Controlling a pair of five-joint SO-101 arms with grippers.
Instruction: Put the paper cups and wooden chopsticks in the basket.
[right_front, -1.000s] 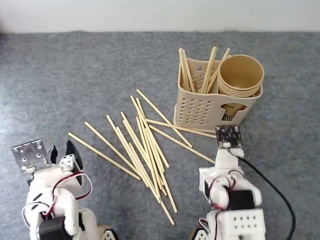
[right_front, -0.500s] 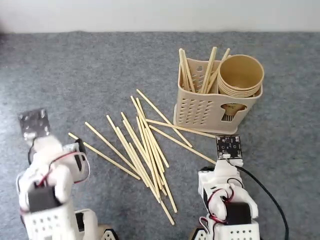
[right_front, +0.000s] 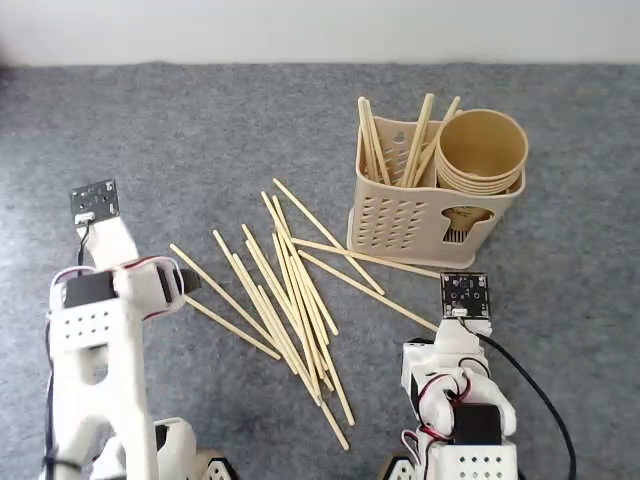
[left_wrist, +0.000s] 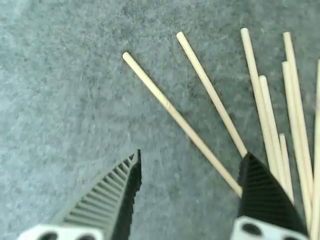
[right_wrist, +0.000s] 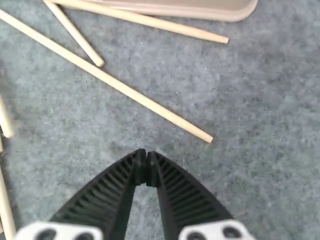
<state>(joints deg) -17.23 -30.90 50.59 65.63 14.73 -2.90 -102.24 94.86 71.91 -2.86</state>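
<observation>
My left tool (left_wrist: 192, 156) is spread wide above the grey worktop (right_front: 200, 140) and grips nothing. One loose chopstick (left_wrist: 170, 107) runs slantwise into the gap between its fingers, its near end passing close by one finger (left_wrist: 262, 192), and I cannot tell whether the two touch. Beside it lies a second stick (left_wrist: 212, 95), and beyond that the scattered chopsticks (right_front: 290, 290), a fan of them lying flat on the worktop between my two arms. My right tool (right_wrist: 146, 156) is closed, tip against tip, with nothing between. It hangs low over bare worktop, just short of the end of a long stick (right_wrist: 107, 80) that lies slantwise ahead of it. Further on is the foot of the basket (right_wrist: 200, 7), with another stick (right_wrist: 150, 21) lying along it. The basket stands upright toward the far right of the worktop — the paper cups (right_front: 483, 150) sit nested in one stack in its right part, and several upright chopsticks (right_front: 372, 140) lean in its left part.
</observation>
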